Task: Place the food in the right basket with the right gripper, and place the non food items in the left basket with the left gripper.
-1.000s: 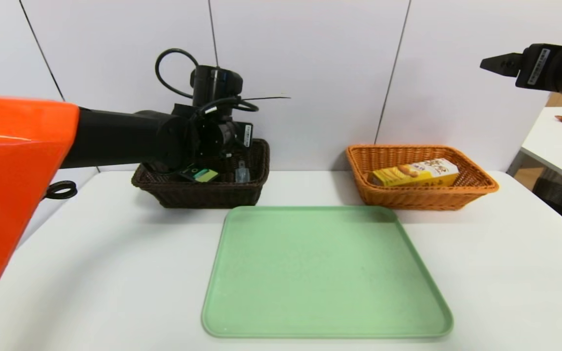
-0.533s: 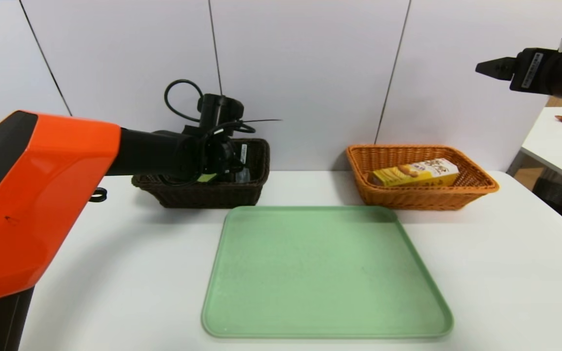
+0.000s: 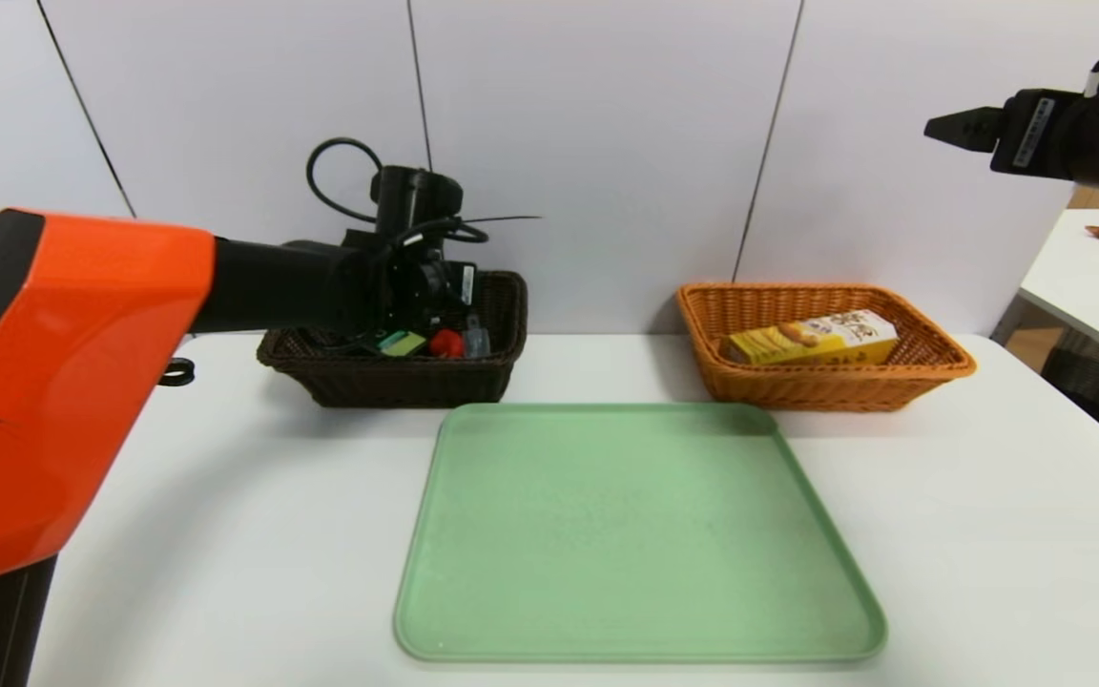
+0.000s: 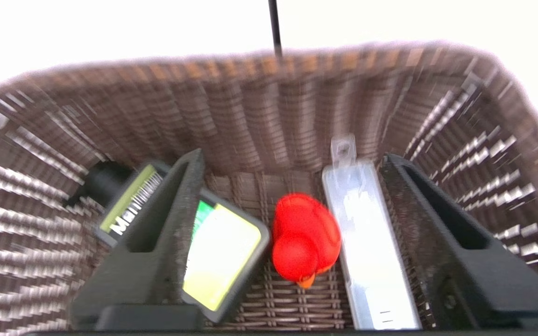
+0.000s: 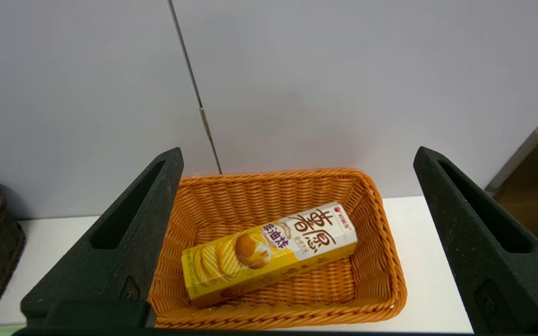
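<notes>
Red duck toy [image 4: 305, 243] lies on the floor of the dark basket [image 3: 395, 377], btwn a green-yellow card [image 4: 222, 261] & a clear plastic case [image 4: 371, 252]. Left gripper [image 4: 292, 242] hangs over it, fingers spread wide, holding nothing. Right gripper [image 5: 297, 242] is up high w/ fingers spread, above the orange basket [image 3: 821, 382] w/ the yellow snack box [image 3: 812, 339].

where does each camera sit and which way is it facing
Head view: high on the robot, looking forward and down at the green tray, both arms showing.
Left wrist view: on the left arm, looking into the dark brown basket at the red rubber duck, open jaws showing.
Right wrist view: raised, looking down at the orange basket, shared with the head view.
</notes>
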Available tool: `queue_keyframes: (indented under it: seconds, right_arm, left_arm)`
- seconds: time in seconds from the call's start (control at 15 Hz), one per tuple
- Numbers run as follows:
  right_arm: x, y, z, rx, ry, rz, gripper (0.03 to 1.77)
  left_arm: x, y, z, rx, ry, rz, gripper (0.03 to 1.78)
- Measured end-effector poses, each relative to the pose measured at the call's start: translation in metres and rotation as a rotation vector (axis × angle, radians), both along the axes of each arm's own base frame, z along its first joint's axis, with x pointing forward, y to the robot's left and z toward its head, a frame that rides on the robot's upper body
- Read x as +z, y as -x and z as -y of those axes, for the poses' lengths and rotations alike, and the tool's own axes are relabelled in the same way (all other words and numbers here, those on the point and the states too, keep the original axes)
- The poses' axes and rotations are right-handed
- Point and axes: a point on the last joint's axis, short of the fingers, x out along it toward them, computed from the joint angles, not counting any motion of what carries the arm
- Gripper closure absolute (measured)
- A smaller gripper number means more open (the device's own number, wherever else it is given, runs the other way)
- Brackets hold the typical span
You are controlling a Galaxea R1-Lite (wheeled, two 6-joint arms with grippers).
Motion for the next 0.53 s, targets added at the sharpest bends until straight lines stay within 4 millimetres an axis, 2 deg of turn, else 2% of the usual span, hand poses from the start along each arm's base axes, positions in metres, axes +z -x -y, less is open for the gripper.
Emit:
queue_keyframes:
  seconds: [0.13, 0.33, 0.53]
  right_arm:
    - [0.01, 0.002, 0.005, -0.009, 0.003, 0.009, 0.1]
    - [0.026, 0.012, 0.016, -0.015, 0.018, -0.073, 0.1]
    - [0.013, 0.039, 0.024, 0.0, 0.028, -0.349, 0.1]
  left_arm:
    - [0.032, 0.013, -0.006, -0.005, 0.011, 0.043, 0.35]
    - [0.085, 0.055, -0.025, -0.046, 0.013, 0.021, 0.27]
    - [0.122, 0.108, -0.056, -0.04, 0.014, -0.047, 0.22]
